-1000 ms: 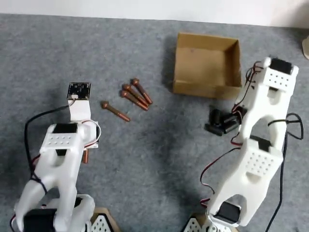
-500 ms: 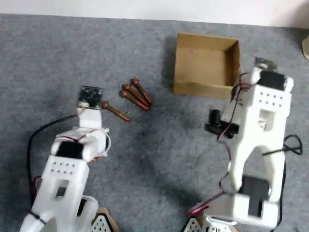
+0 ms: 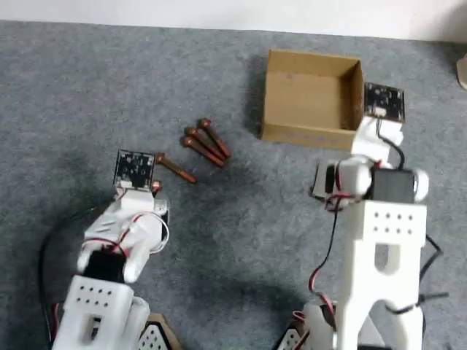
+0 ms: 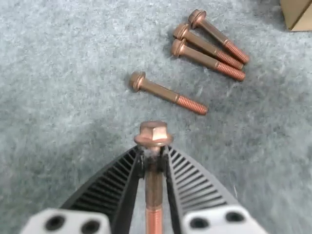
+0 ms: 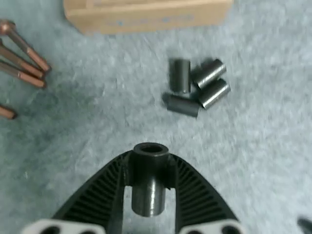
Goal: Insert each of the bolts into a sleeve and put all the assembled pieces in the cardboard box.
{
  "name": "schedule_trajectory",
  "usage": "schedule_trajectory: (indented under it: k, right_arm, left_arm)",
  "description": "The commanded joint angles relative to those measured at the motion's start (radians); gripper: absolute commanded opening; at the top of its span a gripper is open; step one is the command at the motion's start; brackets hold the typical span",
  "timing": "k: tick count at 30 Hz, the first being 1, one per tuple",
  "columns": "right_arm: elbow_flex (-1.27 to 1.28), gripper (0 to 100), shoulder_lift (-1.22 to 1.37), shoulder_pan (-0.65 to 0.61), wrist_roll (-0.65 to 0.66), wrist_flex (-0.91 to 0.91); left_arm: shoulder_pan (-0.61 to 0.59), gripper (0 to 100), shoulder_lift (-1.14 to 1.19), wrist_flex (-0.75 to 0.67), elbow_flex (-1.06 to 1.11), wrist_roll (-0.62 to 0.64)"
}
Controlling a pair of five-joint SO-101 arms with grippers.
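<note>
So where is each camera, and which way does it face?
High view: fixed overhead, looking down on carpet, cardboard box, left arm, right arm.
Left wrist view: on the left arm, looking past the left gripper, shut on the held bolt.
Right wrist view: on the right arm, looking past the right gripper, shut on the held sleeve, toward loose sleeves.
Shared: all three show the loose bolts.

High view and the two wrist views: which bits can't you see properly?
- High view: the black cylindrical metal sleeves are mostly covered by the white right arm.
- Right wrist view: the brown cardboard box is cut off by the edge, so its inside is hidden.
- Right wrist view: several copper-coloured metal bolts are cut off at the edge.
</note>
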Motion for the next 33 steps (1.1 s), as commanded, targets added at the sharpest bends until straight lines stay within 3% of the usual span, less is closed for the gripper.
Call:
schedule_trajectory:
  k: [1, 4, 10, 20, 25, 33]
  right_arm:
    - [0.142, 0.4, -0.128, -0.013, -0.003, -0.166]
    - [0.298, 0.4, -0.223, -0.019, -0.003, -0.318]
    - [0.622, 0.4, -0.441, -0.073, -0.008, -0.595]
    - [1.067, 0.4, -0.773, -0.185, -0.005, -1.033]
    - [1.207, 0.4, -0.924, -0.280, -0.005, -1.119]
    - [1.438, 0.4, -1.132, -0.458, -0.003, -1.063]
  left_arm:
    - [0.018, 1, -0.113, -0.057, 0.016, 0.008]
    - [0.018, 1, -0.205, -0.057, 0.042, 0.018]
    - [0.016, 1, -0.387, -0.055, 0.097, 0.264]
    - [0.018, 1, -0.515, -0.054, 0.145, 0.276]
    - [0.025, 1, -0.516, -0.058, 0.137, 0.278]
    - [0.239, 1, -0.518, -0.060, 0.163, 0.278]
